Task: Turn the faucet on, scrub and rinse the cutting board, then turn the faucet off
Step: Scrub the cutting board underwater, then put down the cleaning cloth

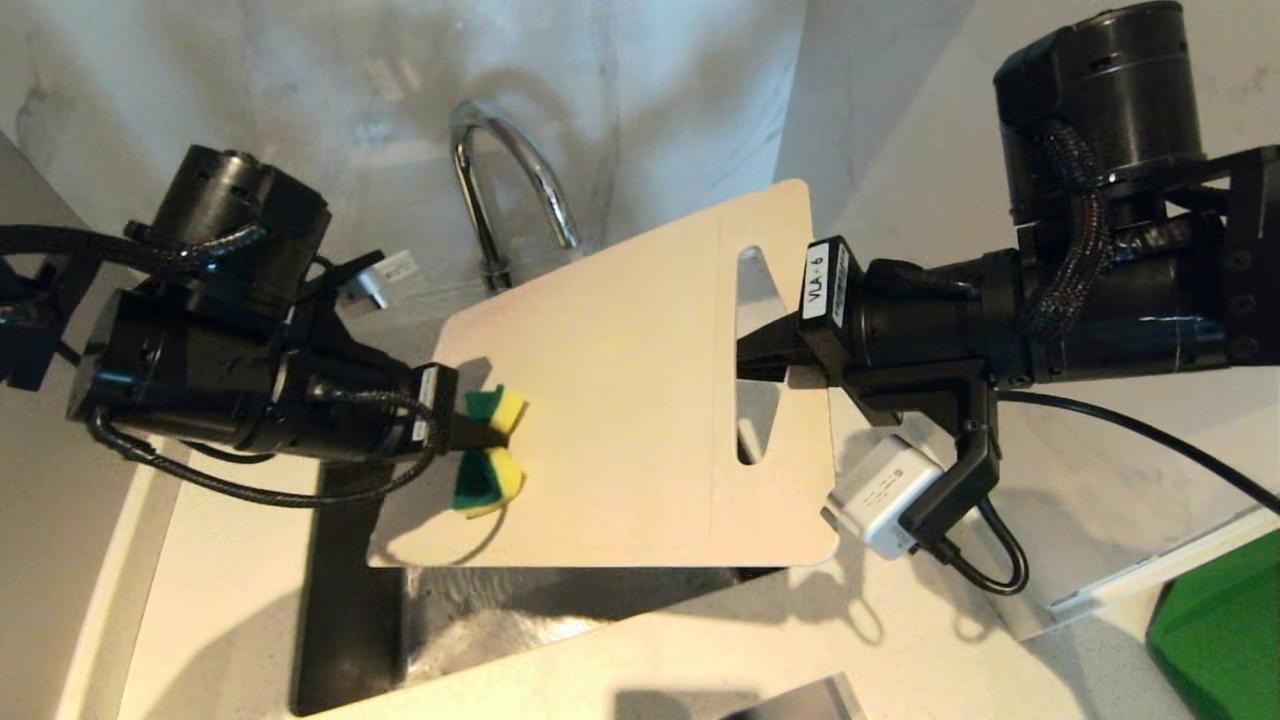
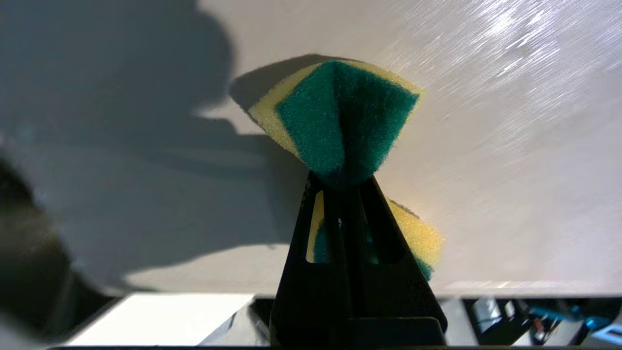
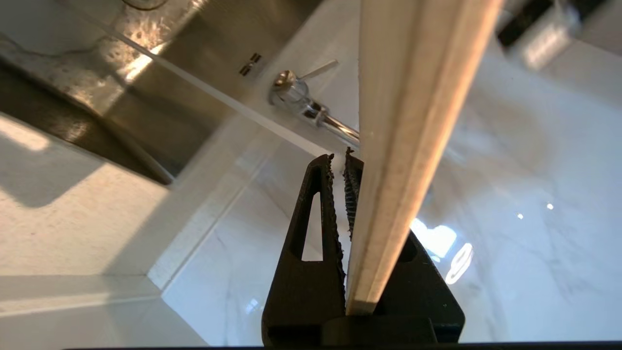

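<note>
The left claw [image 1: 480,430] is clamped tight on the green-and-yellow sponge [image 1: 492,450], pinching it at the middle and pressing it against the cutting board [image 1: 610,400] near the board's left edge. The cutting board is held tilted above the sink [image 1: 500,620] with the faucet [image 1: 505,190] just behind its far edge, and no running water can be made out. The right claw [image 1: 770,350] grips the board's handle end beside the slot, so the scrubbing step appears in hand; the next move likely calls for sweeping the sponge across the board while the right grip stays firm.
</note>
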Tool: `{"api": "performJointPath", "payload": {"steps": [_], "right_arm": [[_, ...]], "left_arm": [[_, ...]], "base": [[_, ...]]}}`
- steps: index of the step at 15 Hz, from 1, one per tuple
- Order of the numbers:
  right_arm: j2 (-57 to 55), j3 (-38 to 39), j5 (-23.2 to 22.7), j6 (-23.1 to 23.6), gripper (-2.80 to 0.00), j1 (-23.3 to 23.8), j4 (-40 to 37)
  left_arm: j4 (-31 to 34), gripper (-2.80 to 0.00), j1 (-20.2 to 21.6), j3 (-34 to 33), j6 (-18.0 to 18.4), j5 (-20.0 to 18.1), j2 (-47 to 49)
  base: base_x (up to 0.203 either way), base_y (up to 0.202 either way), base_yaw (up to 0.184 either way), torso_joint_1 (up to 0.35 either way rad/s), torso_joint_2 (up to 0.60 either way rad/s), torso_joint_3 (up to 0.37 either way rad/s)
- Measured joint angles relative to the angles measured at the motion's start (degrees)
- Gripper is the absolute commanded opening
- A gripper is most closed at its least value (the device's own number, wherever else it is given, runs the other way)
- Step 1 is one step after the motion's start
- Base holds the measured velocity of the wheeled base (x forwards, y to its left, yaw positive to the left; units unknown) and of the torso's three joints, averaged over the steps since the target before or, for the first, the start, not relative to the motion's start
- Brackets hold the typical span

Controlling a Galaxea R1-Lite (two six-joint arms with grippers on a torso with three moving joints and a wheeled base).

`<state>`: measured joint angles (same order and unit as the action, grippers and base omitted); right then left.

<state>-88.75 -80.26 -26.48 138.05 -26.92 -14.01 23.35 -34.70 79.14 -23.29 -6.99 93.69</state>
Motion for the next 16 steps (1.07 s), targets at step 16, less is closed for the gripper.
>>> {"api": "performJointPath", "payload": {"steps": [16], "right_arm": [[0.90,0.90,-1.26,-1.23,-2.80,1.60,0.52]], "left_arm": [[-6.51,-2.80,32.84,-21.77,18.24,-13.65,-13.26]], "base": [[0.000,0.000,0.000,0.000,0.00,0.000]]}}
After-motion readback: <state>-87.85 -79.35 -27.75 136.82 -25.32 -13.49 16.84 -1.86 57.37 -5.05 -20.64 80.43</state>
